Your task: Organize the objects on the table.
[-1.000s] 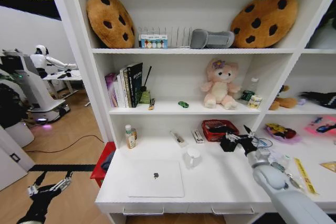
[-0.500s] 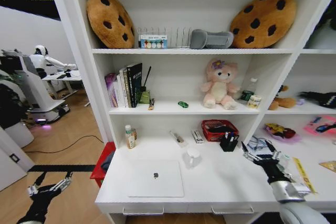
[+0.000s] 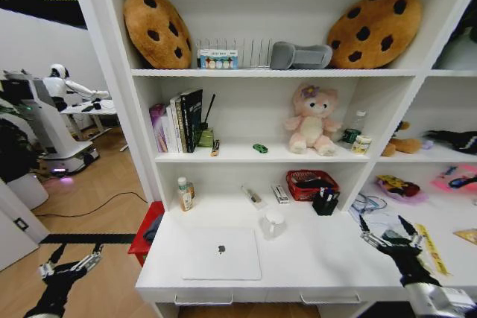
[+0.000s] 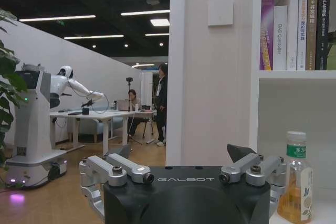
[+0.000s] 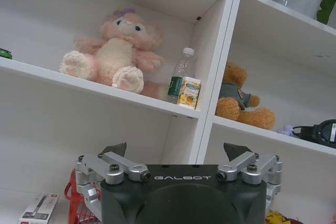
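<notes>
1. Head view: the right gripper (image 3: 387, 233) hangs over the table (image 3: 313, 258) near its right end, toward the front edge, fingers spread wide with nothing between them.
2. Head view: the silver laptop (image 3: 222, 253) lies closed and flat near the table's front edge, toward the left end. A white cup (image 3: 274, 223) stands just beside the laptop's rear right corner.
3. Head view: a black pen holder (image 3: 325, 202) stands toward the back edge, touching or just beside a red basket (image 3: 311, 184). A small bottle (image 3: 183, 194) stands at the back left corner.
4. Head view: a tiny green piece (image 3: 260, 148), possibly a toy car, sits on the shelf above the table.
5. Head view: the left gripper (image 3: 71, 262) hangs low off the table's left end, above the wood floor.
6. Left wrist view: the left gripper (image 4: 183, 156) has its fingers apart and holds nothing; the bottle (image 4: 294, 184) stands beside it, books (image 4: 294, 22) on the shelf above.
7. Right wrist view: the right gripper (image 5: 179, 153) is spread and empty, facing a pink plush (image 5: 118, 51) on the shelf.
</notes>
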{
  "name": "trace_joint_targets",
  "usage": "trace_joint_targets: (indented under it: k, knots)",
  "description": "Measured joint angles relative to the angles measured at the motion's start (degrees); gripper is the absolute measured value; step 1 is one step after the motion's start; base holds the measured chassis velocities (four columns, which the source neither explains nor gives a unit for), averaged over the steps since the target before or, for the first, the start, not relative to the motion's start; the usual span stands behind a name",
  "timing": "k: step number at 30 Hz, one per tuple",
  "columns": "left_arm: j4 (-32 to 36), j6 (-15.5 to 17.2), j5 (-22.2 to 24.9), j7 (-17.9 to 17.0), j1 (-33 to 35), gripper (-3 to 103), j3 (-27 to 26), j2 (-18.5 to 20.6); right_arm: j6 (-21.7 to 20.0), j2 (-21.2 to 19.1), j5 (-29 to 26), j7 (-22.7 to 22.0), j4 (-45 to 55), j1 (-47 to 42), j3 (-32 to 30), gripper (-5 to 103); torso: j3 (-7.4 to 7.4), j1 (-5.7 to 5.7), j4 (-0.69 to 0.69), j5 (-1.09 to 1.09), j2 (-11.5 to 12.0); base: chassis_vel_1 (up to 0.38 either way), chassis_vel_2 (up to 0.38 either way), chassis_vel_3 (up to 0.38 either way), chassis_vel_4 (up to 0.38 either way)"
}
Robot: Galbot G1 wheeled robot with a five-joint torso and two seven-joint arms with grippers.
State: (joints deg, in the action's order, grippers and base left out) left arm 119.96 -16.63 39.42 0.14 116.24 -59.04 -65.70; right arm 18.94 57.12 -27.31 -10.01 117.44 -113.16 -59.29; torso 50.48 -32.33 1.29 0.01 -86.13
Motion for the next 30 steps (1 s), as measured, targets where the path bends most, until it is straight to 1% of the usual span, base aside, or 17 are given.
trace_joint_targets:
  k: [8,15,21,22,23,24,26,27,30]
  knots:
    - [0.00,0.00,0.00,0.00,0.00,100,0.00,0.00,0.21,0.49,0.46,-0.01,0.35,0.03,-0.28,100,0.00,0.00,0.00,-0.01,0.00,0.000,0.000,0.000,0.000]
    - [0.00,0.00,0.00,0.00,0.00,100,0.00,0.00,1.05,0.94,0.45,-0.59,0.13,0.54,0.52,100,0.00,0.00,0.00,-0.01,0.00,-0.095,-0.115,0.117,0.099]
    - [0.00,0.00,0.00,-0.01,0.00,100,0.00,0.00,1.33,0.98,0.35,-0.93,-0.52,1.19,1.26,100,0.00,-0.01,0.00,-0.01,0.00,-0.201,-0.213,0.197,0.209]
    - [0.00,0.01,0.00,0.00,0.00,100,0.00,0.00,1.42,1.00,0.33,-0.97,-0.68,1.36,1.50,100,0.00,0.00,0.00,0.03,0.00,-0.251,-0.252,0.263,0.245]
    - [0.00,0.01,0.00,0.00,0.00,100,0.00,0.00,1.42,1.00,0.33,-0.97,-0.68,1.36,1.50,100,0.00,0.00,0.00,0.03,0.00,-0.251,-0.252,0.263,0.245]
    - [0.00,0.00,0.00,0.00,0.00,100,0.00,0.00,1.62,0.99,0.30,-1.05,-0.79,1.54,1.66,100,0.00,0.00,0.00,-0.02,0.00,-0.266,-0.251,0.263,0.245]
    - [0.00,0.00,0.00,0.00,0.00,100,0.00,0.00,1.76,0.99,0.26,-1.11,-0.92,1.66,1.90,100,0.00,-0.01,0.00,-0.04,0.00,-0.266,-0.292,0.271,0.271]
    - [0.00,0.00,0.00,0.02,0.00,100,0.00,0.00,1.87,0.99,0.22,-1.15,-1.08,1.72,2.15,100,0.00,0.00,0.01,0.02,-0.01,-0.297,-0.292,0.295,0.288]
    - [0.00,0.00,0.00,0.00,0.00,100,0.00,0.00,1.97,0.99,0.22,-1.23,-1.17,1.92,2.46,100,0.00,-0.01,0.00,0.00,0.00,-0.320,-0.313,0.303,0.334]
